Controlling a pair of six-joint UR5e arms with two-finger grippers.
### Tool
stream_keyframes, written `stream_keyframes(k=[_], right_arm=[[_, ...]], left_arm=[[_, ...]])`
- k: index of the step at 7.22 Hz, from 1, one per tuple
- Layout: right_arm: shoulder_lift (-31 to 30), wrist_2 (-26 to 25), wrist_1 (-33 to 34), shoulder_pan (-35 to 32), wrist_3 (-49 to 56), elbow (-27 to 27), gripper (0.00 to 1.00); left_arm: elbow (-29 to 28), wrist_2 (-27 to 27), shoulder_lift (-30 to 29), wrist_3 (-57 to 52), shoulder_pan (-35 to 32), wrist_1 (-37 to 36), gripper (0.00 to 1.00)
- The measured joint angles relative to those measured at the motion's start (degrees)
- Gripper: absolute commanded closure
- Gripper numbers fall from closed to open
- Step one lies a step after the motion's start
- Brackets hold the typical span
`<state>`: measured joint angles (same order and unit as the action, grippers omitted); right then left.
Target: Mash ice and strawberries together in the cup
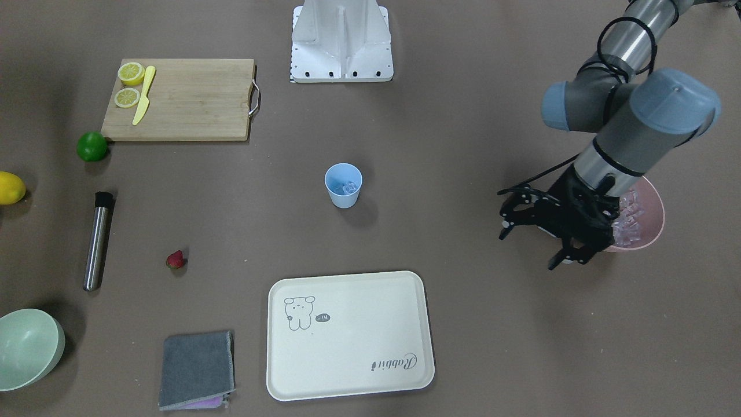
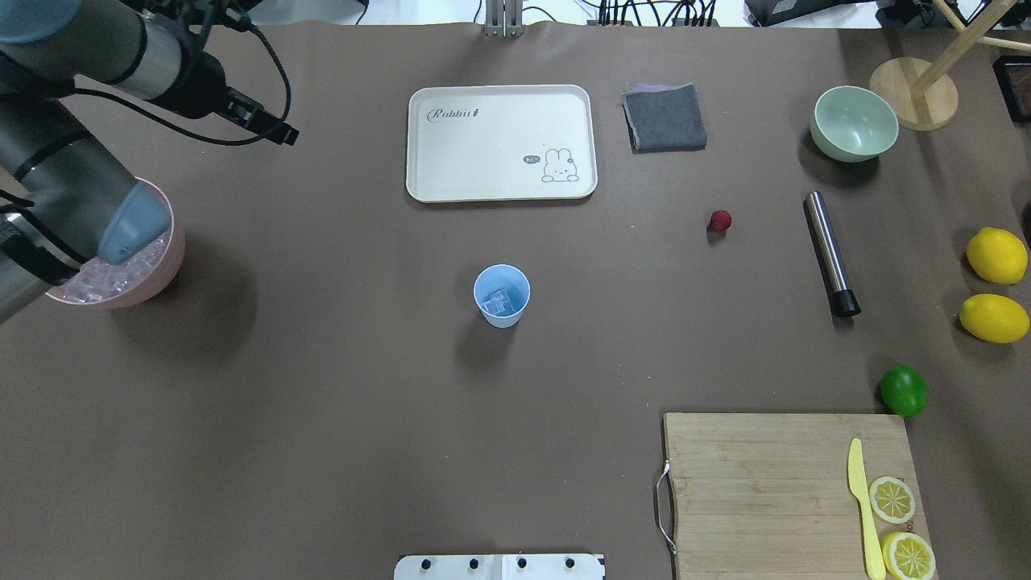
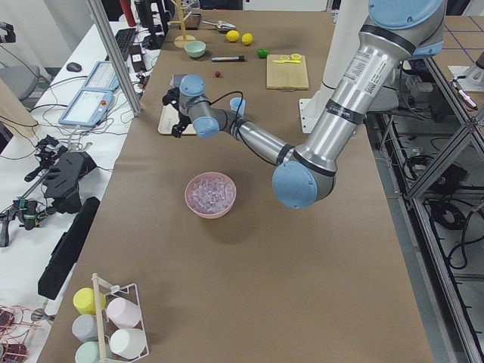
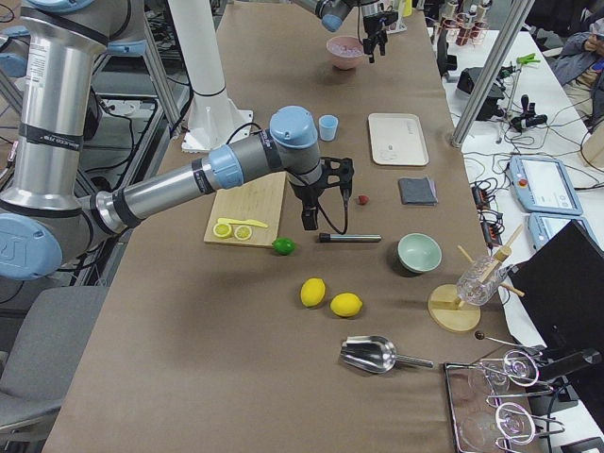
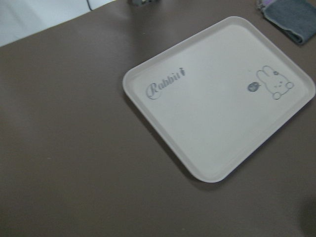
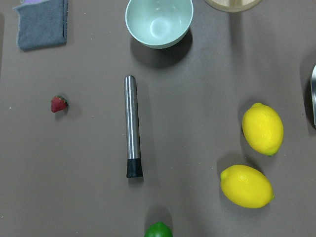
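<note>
Cup (image 2: 501, 296) 1 | strawberry (image 2: 720, 221) 1 | lime (image 2: 903, 391) 1 | whole lemons (image 2: 997, 255) (image 2: 994, 318) 2

Brown desk (image 2: 322, 403): blue cup (image 2: 501, 296) mid-desk, cream tray (image 2: 501, 142) beyond it. Robot's right side: grey cloth (image 2: 664, 118), green bowl (image 2: 854, 123), strawberry (image 2: 720, 220), steel rod (image 2: 831, 253), two lemons (image 2: 997, 255), lime (image 2: 903, 391), cutting board (image 2: 773, 491). Pink bowl (image 2: 173, 258) far left.

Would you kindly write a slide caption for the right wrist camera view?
Right wrist view: a strawberry lies left of a metal rod, with a pale green bowl at the top edge.
</note>
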<state>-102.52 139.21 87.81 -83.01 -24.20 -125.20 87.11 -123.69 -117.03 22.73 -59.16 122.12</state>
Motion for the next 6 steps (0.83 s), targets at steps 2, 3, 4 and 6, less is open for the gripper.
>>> stream_keyframes(k=[2, 3, 4, 6], right_arm=[[0.8, 0.1, -2.2, 0.4, -0.5, 1.0, 0.00], [2.5, -0.1, -2.4, 0.7, -0.5, 2.4, 0.00], [4.6, -0.3, -2.4, 1.0, -0.5, 4.2, 0.00], [9.5, -1.2, -2.2, 1.9, -0.8, 7.7, 0.00]], left_arm=[[0.1, -2.2, 4.3, -7.6, -7.6, -3.4, 0.03], [0.4, -2.7, 5.3, -11.2, -11.5, -7.9, 0.03], [0.7, -2.8, 5.8, -15.0, -15.2, -13.5, 0.03], [0.7, -2.5, 6.6, -20.3, -20.9, -22.8, 0.03]])
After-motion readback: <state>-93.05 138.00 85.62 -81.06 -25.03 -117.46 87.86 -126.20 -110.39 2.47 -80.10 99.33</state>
